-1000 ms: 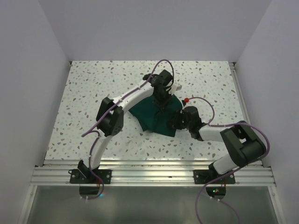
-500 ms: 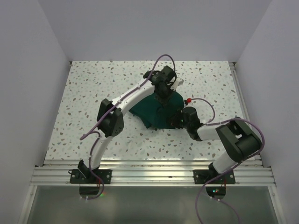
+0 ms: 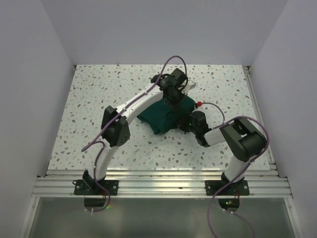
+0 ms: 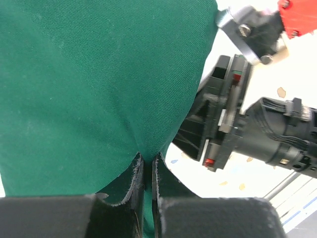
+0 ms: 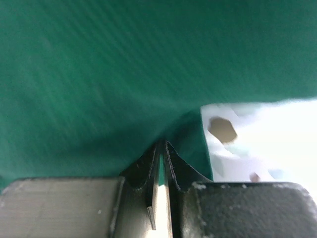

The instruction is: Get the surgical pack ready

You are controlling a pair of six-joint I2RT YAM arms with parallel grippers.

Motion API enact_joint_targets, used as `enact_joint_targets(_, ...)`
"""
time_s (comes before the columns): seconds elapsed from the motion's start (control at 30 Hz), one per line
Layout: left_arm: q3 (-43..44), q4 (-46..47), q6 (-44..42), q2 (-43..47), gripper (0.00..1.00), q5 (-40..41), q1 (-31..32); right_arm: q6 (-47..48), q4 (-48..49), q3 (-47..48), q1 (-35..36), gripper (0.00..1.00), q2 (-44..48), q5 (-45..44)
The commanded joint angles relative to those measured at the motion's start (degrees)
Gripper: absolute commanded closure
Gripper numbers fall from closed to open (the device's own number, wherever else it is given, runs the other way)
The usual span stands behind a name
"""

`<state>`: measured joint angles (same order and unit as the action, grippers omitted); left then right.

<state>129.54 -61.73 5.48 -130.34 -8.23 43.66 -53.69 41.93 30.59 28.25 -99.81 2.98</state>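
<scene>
Judged mid-wrap: dark green folded cloth bundle (image 3: 156,119) about mid-desk on speckled white desk (image 3: 89,109), nearer far edge, folds pinched by nearly closed left gripper (image 4: 147,159) and right gripper (image 5: 162,147); contents hidden, final folding seemingly left.

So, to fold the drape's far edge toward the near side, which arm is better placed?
Left, probably. The left gripper is pinched shut on the green drape toward its middle. The right gripper grips its near right edge and would have to release and reach across.
</scene>
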Motion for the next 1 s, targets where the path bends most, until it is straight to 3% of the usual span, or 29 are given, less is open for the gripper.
enact_joint_targets(0.0, 1.42, 4.60, 1.56, 6.51, 1.00, -1.44, 1.43, -1.59, 9.89, 1.84, 0.49, 0.90, -2.31, -0.87)
enact_joint_targets(0.4, 2.12, 6.63, 2.17, 6.68, 1.00, 0.41, 1.43, -5.37, 27.05, 2.81, 1.81, 0.92, -8.12, -2.81)
enact_joint_targets(0.97, 3.01, 7.94, 3.22, 8.09, 1.00, 2.60, 0.20, -10.90, 33.30, 5.62, 3.48, 0.92, -10.14, -3.86)
